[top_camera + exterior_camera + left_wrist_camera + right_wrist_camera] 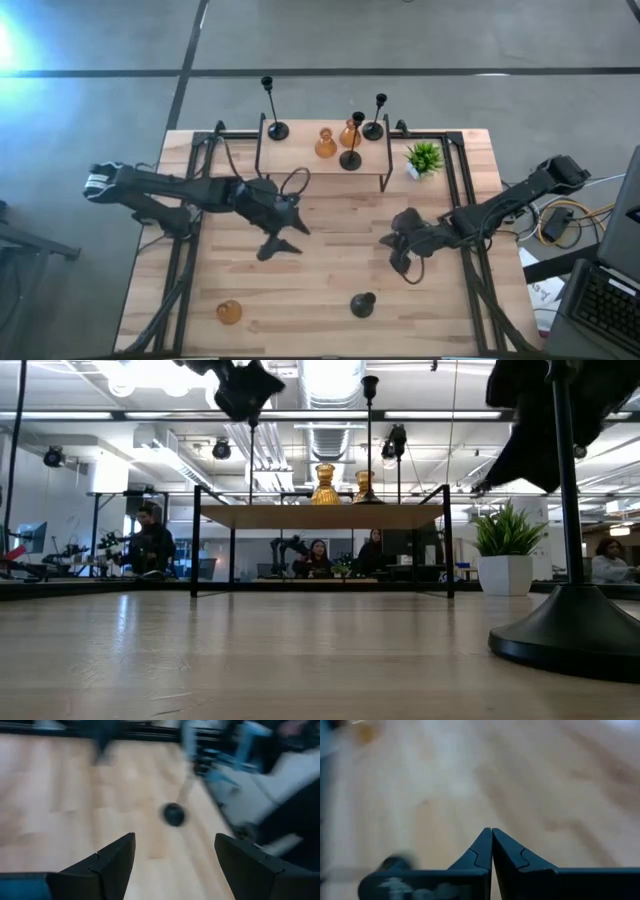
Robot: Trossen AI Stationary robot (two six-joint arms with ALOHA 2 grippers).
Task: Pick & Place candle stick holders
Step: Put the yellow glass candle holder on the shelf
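Hovering over the table, your left gripper has its jaws apart, holding nothing. Your right gripper is closed, empty, near the black holder.

A grey concrete floor surrounds the pale wooden plank desk. Beyond it, an open workshop has bright white ceiling strip lights, exposed silver ducts and seated people.

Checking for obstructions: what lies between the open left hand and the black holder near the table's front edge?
Only bare tabletop in the high view. Nothing stands between the left hand and the black holder.
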